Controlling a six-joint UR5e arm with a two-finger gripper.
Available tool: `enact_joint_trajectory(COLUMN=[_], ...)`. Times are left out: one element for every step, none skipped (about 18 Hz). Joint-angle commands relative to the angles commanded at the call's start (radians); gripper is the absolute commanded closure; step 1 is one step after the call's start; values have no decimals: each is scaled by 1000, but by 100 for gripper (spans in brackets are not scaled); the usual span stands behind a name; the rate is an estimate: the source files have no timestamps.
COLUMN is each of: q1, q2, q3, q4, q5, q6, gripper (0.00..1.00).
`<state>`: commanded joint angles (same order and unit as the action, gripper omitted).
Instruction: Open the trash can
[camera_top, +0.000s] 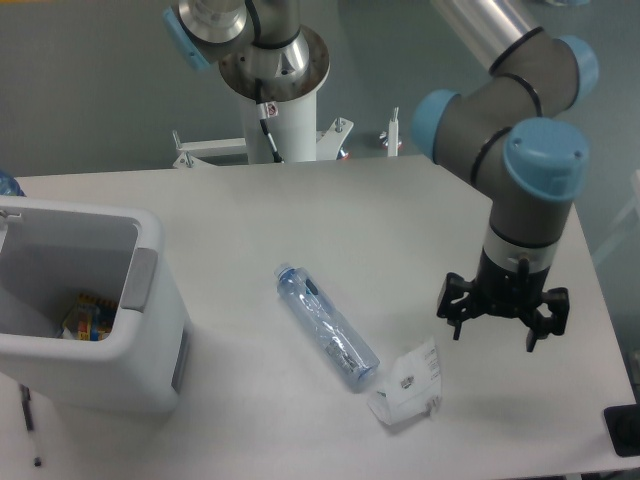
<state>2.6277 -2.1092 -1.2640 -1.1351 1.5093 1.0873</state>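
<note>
**benchbot_77:** Jaws (503, 318) are hanging spread wide with nothing between the fingers, hovering over the right side of the desk (400, 230), well apart from everything that matters. Going big to small: the desk is carrying the trash can (85, 320) at its far left edge, partly cut off by the frame. I'm seeing straight down into it, and something colourful is sitting at the bottom, so to me it's already looking open.

**ur5_lurker:** Agreed, I'm not making out any lid over the top. Which way is it facing?

**benchbot_77:** Opening is pointing up, and the grey tab (140, 280) is sitting on the rim side that faces the middle of the desk. Its long axis is running top to bottom, the way it's standing. Next down, a clear bottle (327, 326) is lying on its side, cap end pointing up-left, slanting toward a small white plastic wrapper lying on the desk, which it looks to be touching.

**ur5_lurker:** What are you worrying about from here?

**benchbot_77:** If the arm is heading back across to the can, a low pass with fingers spread this wide could be clipping the bottle and sending it rolling, or knocking the wrapper aside. And if it's pressing that tab again, it might be closing what's already open.
</note>
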Motion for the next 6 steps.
enact_joint_trajectory(q1=[0, 0, -2, -2, -2, 0], q2=[3, 5, 6, 6, 6, 8], q3=[-6, -6, -9, -9, -9, -9], q4=[0, -5, -12, -23, -32, -38], q5=[11, 20, 35, 51, 60, 60], q6=[14, 23, 38, 55, 69, 75], gripper=[0, 0, 0, 0, 0, 0])
